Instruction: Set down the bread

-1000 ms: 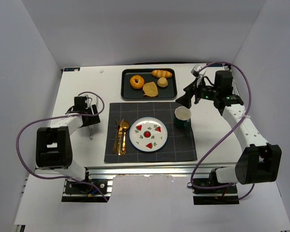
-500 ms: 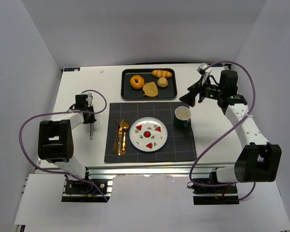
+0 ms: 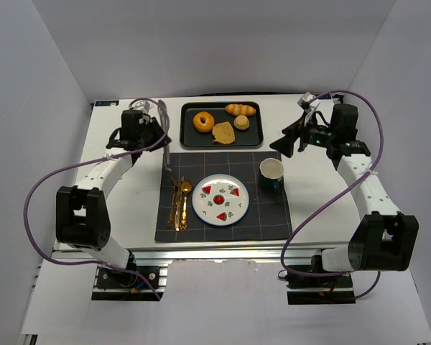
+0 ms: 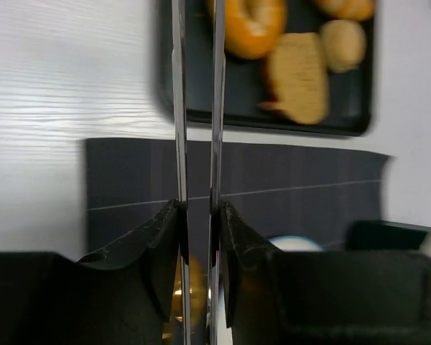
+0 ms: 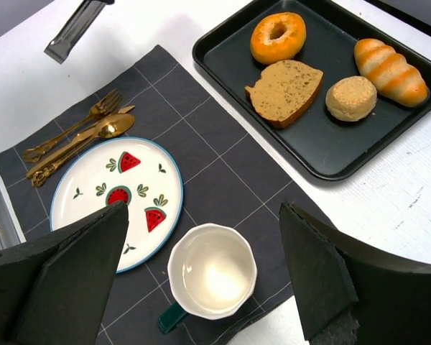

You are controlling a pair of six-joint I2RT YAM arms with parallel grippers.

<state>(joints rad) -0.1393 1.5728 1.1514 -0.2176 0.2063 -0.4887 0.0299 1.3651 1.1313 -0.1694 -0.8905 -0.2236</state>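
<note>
The bread [image 3: 223, 131] [image 5: 285, 90] [image 4: 298, 75] is a flat tan slice with a darker crust, lying in the black tray [image 3: 190, 138] [image 5: 223, 68] at the back. My left gripper [image 3: 156, 135] [image 4: 199, 208] is just left of the tray, shut on a pair of metal tongs [image 3: 165, 147] [image 4: 217, 108]. The two tong blades stand slightly apart and point toward the tray's near left corner, short of the bread. My right gripper [image 3: 281, 140] [image 5: 205, 208] hovers open and empty above the mug, right of the tray.
An orange doughnut [image 3: 203, 121] [image 5: 277, 36], a golden roll [image 3: 241, 109] [image 5: 390, 70] and a small round bun [image 3: 242, 122] [image 5: 351, 98] share the tray. On the dark placemat [image 3: 273, 215] lie a watermelon plate [image 3: 201, 208] [image 5: 169, 172], gold cutlery [image 3: 178, 203] [image 5: 79, 140] and a green mug [image 3: 271, 174] [image 5: 212, 269].
The left arm has swung from the table left of the placemat up and right to the tray's left side, carrying the tongs. The right gripper has drifted slightly right.
</note>
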